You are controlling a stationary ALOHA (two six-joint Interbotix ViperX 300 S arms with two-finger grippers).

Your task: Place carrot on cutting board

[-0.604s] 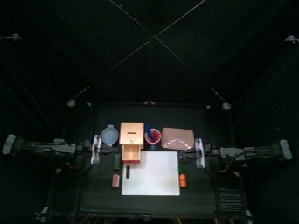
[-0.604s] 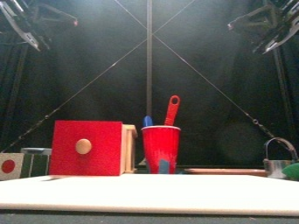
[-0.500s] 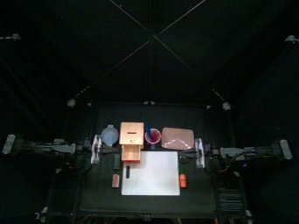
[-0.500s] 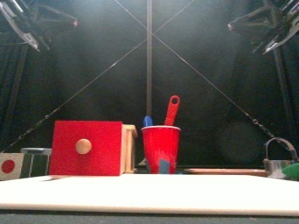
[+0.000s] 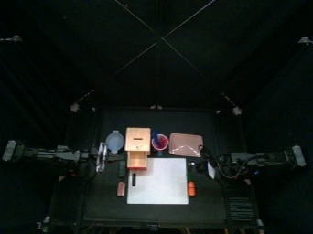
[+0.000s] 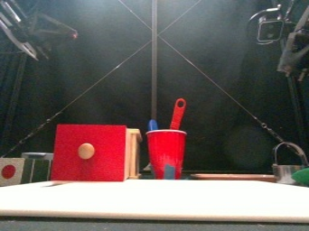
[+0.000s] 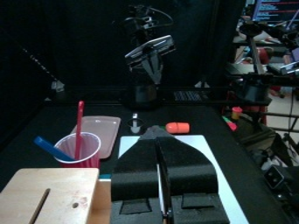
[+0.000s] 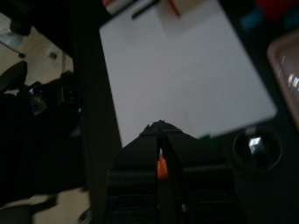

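Orange carrot [image 5: 191, 189] lies on the desk [image 5: 104, 206], just beside the board's [image 5: 159, 181] right edge and not yet on it. The right gripper [image 8: 160, 129] hangs above that side with its jaws nearly together. It should spread them before descending, straddle the carrot's middle across its width, then lift clear and set it down well inside the board. The left gripper [image 7: 162, 140] rests, jaws together. The front view hides the carrot; an orange sliver between the right jaws is unclear
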